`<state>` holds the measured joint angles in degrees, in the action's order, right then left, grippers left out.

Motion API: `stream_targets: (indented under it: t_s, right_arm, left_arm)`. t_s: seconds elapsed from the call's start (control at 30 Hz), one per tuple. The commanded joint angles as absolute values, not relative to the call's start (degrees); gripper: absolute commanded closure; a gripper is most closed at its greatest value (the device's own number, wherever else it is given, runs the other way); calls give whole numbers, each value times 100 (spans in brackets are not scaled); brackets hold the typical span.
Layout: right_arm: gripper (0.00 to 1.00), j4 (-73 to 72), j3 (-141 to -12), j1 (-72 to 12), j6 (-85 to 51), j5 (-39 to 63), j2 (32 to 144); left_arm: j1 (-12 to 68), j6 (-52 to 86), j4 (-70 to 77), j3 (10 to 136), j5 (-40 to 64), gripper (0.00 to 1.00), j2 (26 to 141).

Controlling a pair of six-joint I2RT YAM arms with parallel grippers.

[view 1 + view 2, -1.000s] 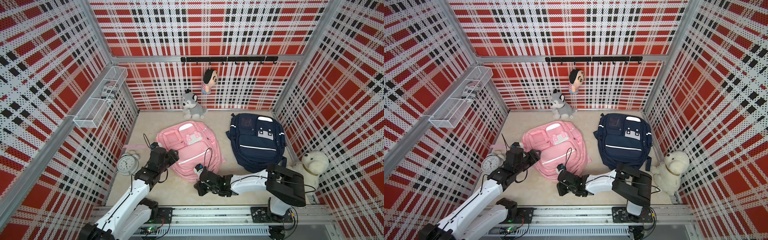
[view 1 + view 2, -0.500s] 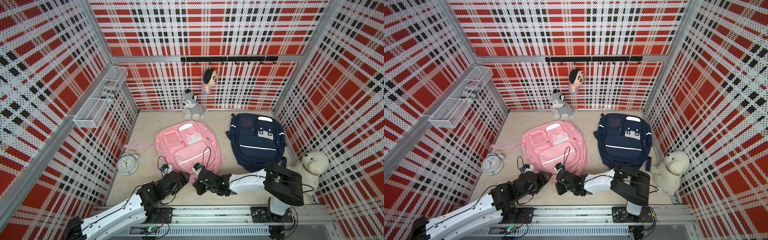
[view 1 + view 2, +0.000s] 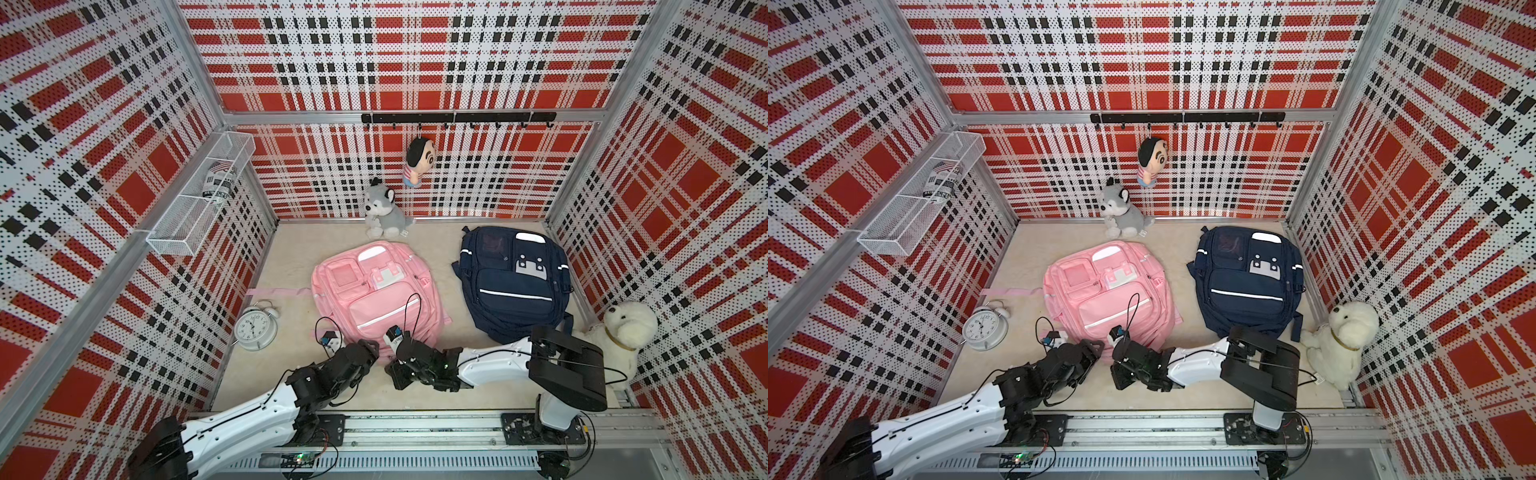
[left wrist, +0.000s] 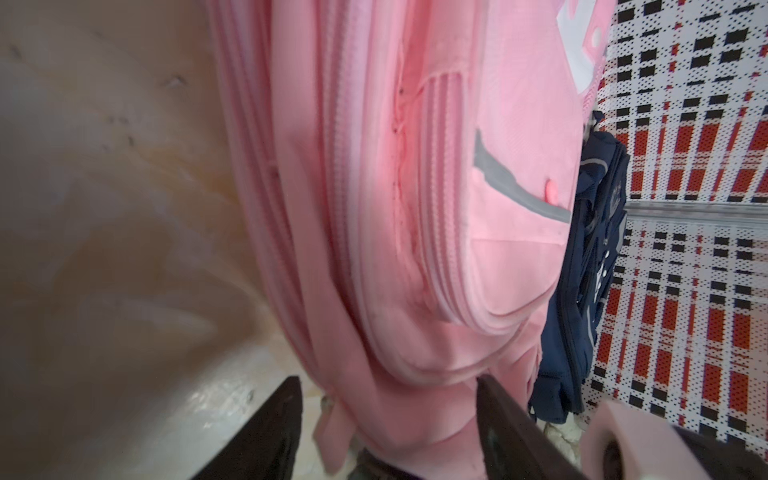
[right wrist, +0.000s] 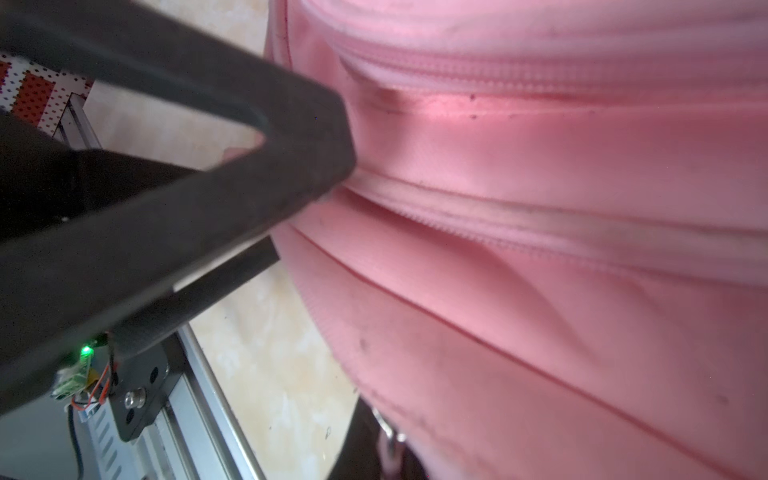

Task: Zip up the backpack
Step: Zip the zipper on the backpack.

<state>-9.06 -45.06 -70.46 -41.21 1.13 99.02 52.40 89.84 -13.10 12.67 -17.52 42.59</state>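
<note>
The pink backpack (image 3: pixel 374 291) (image 3: pixel 1104 291) lies flat mid-floor, its front up. My left gripper (image 3: pixel 371 348) (image 3: pixel 1097 347) is at its near edge. In the left wrist view that gripper (image 4: pixel 386 382) is open, and its black fingers (image 4: pixel 274 419) straddle the pack's bottom corner fabric (image 4: pixel 399 407). Just to its right, my right gripper (image 3: pixel 395 360) (image 3: pixel 1118 362) is low against the same edge. In the right wrist view it (image 5: pixel 382 453) is shut on the pack's pink fabric edge (image 5: pixel 388 434). Closed zipper teeth (image 5: pixel 519 216) run along the pack's side.
A navy backpack (image 3: pixel 513 282) lies right of the pink one. An alarm clock (image 3: pixel 254 328) stands at the left. A white plush dog (image 3: pixel 623 332) sits at the right wall and a husky plush (image 3: pixel 384 208) at the back. The metal rail (image 3: pixel 415 432) runs along the front.
My left arm has swung from the pack's left side down to its near edge, beside the right gripper, and its jaws have narrowed slightly. The right gripper has stayed put.
</note>
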Motion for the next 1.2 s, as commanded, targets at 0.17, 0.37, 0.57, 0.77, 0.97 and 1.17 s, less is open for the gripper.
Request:
stream_targets:
  t_s: [0.17, 0.37, 0.57, 0.77, 0.97, 1.17]
  right_arm:
    - [100, -881, -4436, -7184, -3902, 367, 9876]
    - [100, -664, -4416, -7320, -3719, 412, 9757]
    - [100, -422, -4390, -7341, -3570, 424, 9579]
    - [100, -20, -4261, -7342, -3516, 305, 9336]
    - [100, 419, -4037, -7341, -3483, 102, 9038]
    - [100, 1129, -3766, -7227, -3330, -284, 8575]
  left_arm:
    - [4636, 8514, -179, 868, -1457, 68, 4850]
    - [4185, 8009, -327, 911, -1426, 99, 4845]
    - [3805, 7728, -289, 711, -1260, 100, 4742]
    - [3437, 7283, -538, 747, -1224, 100, 4648]
    - [2982, 6751, -1147, 914, -1226, 100, 4533]
    - [2348, 6334, -1513, 939, -985, 100, 4081]
